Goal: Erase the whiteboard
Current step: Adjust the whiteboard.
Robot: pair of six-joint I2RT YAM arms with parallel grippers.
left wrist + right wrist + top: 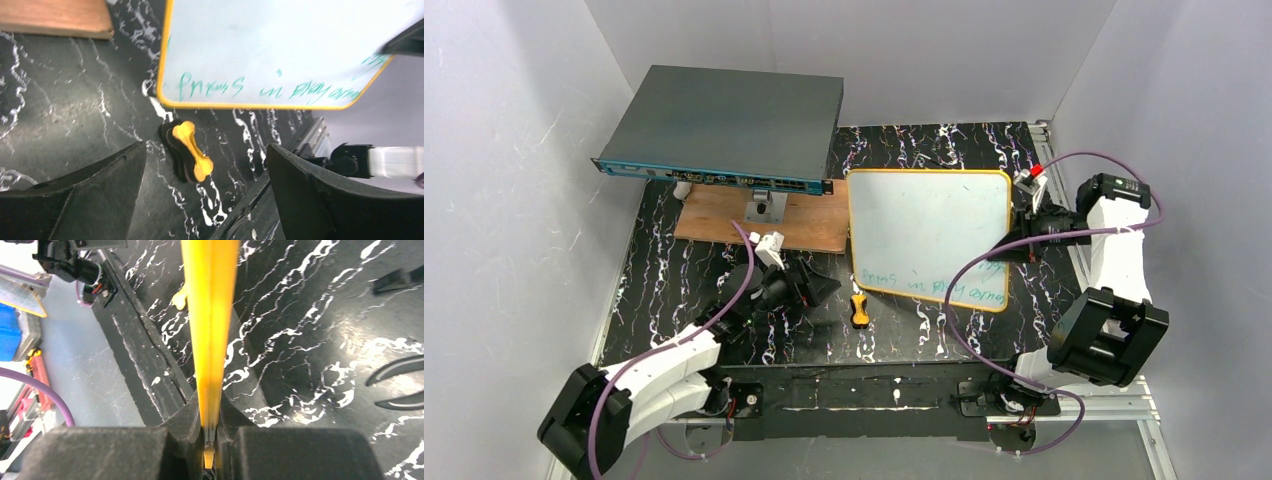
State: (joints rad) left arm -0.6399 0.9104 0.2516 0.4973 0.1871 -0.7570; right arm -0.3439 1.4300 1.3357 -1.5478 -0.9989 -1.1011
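On the marbled table (pixel 894 340), right claw (pixel 1016 236) pinches whiteboard (pixel 924 225) edge (left claw (pixel 819 288) agape).

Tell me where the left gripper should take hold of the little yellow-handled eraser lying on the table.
Probably by the narrow waist of the yellow handle, from above, jaws across its width: the eraser lies flat, handle up, and the handle pinches in midway.

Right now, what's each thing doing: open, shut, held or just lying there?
Whiteboard: held, green writing along the bottom not wiped.
Right claw: shut on the board's right edge.
Left claw: open, empty.
Eraser: lying loose on the table, untouched.
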